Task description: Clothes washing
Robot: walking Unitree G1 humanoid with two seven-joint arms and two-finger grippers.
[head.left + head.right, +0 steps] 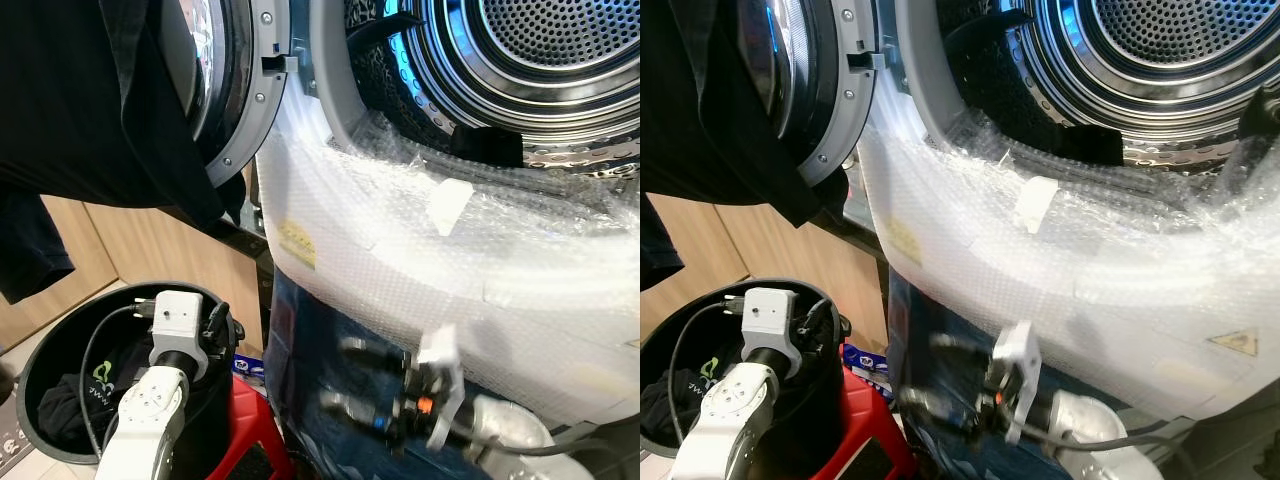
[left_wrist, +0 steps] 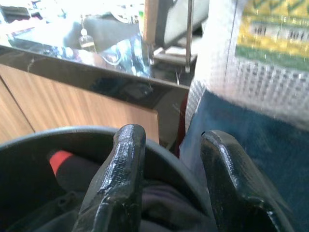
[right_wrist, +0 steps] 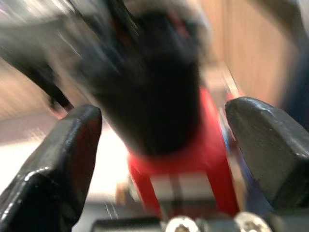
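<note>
The washing machine's drum point(image 1: 540, 50) stands open, its door point(image 1: 240, 90) swung left. A black garment point(image 1: 90, 110) hangs over that door. More dark cloth point(image 1: 985, 70) lies at the drum's left lip. Low on the left, a black basket point(image 1: 40, 380) holds dark clothes point(image 1: 70, 400). My left arm point(image 1: 150, 400) reaches over the basket. The left gripper point(image 2: 169, 140) is open just above the clothes, nothing between its fingers. My right gripper point(image 1: 340, 375), blurred, is open in front of the machine's lower front, pointing left toward the basket.
Bubble wrap point(image 1: 400, 260) covers the machine's front, with a blue cover point(image 1: 310, 340) below it. The basket sits on a red stool point(image 1: 255, 430). Wooden cabinet fronts point(image 1: 130, 240) stand behind the basket on the left.
</note>
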